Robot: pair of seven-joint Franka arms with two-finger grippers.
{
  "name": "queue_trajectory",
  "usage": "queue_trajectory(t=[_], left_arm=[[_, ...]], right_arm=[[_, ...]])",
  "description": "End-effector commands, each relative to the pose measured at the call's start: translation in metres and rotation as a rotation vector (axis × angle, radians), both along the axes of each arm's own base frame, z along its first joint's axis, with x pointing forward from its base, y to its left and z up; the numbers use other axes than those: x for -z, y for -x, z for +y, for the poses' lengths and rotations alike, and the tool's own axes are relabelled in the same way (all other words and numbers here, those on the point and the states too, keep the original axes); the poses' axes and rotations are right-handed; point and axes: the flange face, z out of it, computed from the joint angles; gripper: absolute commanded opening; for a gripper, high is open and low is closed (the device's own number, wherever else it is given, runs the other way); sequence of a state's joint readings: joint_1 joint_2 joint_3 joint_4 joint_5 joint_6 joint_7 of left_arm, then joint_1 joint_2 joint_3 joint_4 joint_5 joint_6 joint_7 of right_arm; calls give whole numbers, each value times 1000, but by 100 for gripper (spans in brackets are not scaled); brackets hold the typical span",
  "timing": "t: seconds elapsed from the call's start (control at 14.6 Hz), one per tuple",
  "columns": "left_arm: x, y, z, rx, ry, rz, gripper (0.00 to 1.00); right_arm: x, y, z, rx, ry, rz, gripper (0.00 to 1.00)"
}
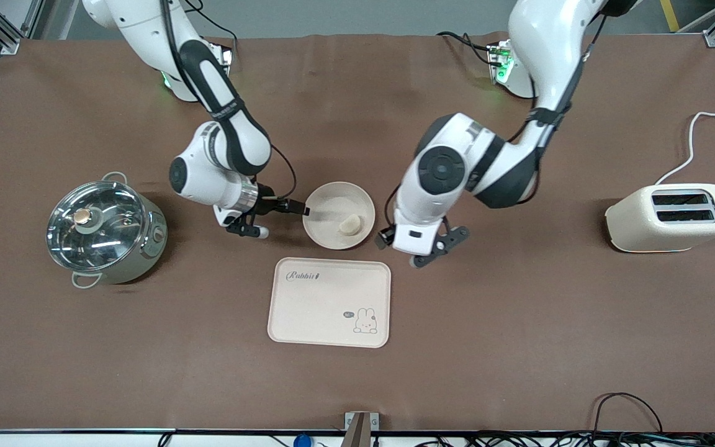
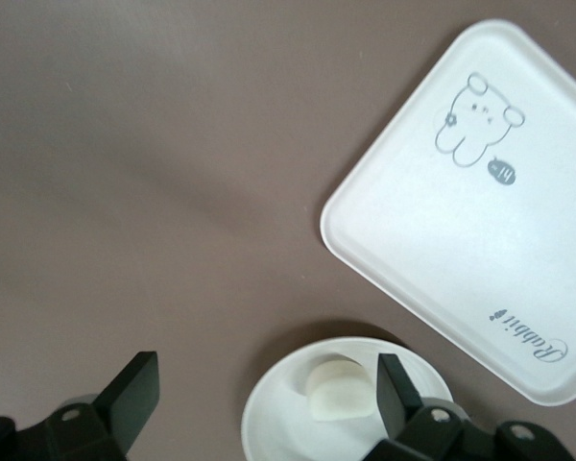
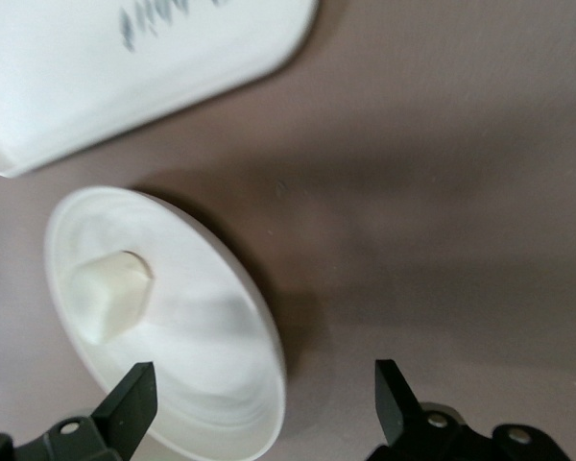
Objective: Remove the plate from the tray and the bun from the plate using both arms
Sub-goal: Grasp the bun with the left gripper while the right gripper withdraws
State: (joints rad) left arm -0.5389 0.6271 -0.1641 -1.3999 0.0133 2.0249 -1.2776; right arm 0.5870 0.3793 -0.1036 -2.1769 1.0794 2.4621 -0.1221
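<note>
We've set the plate mid-frame above the tray; right gripper spread at its rim, left gripper gaping beside, bun next.

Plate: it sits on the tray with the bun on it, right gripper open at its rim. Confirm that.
Not quite. The plate sits on the table, farther from the front camera than the tray, as the front view shows. The bun is on it, and the right gripper is open at its rim.

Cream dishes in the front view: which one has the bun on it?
The round plate, farther from the front camera and lying on the table between the two grippers, holds the bun. The rectangular rabbit-print tray holds nothing.
</note>
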Motion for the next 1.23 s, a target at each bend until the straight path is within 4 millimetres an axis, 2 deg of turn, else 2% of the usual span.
queue_trajectory(t=[0.0, 0.21, 0.41, 0.55, 0.62, 0.75, 0.96, 1.17], left_arm=[[27, 15, -32, -69, 5, -31, 99], [58, 32, -63, -127, 33, -47, 98], [80, 47, -83, -162, 49, -52, 96], [98, 57, -92, -176, 43, -47, 96], [102, 61, -95, -180, 38, -42, 95], [115, 69, -100, -192, 22, -32, 94], [142, 79, -105, -202, -27, -57, 90], [149, 81, -107, -212, -27, -70, 86]], right_arm=[[-40, 5, -24, 30, -33, -42, 100], [-57, -3, -47, -45, 17, -73, 100], [-84, -16, -96, -148, 73, -51, 100], [-132, -30, -125, -220, 163, -48, 100], [-157, -39, -132, -219, 241, -1, 100], [-215, -55, -131, -203, 404, 57, 100], [-275, -67, -140, -232, 499, 45, 100], [-339, -79, -197, -183, 614, 22, 100]])
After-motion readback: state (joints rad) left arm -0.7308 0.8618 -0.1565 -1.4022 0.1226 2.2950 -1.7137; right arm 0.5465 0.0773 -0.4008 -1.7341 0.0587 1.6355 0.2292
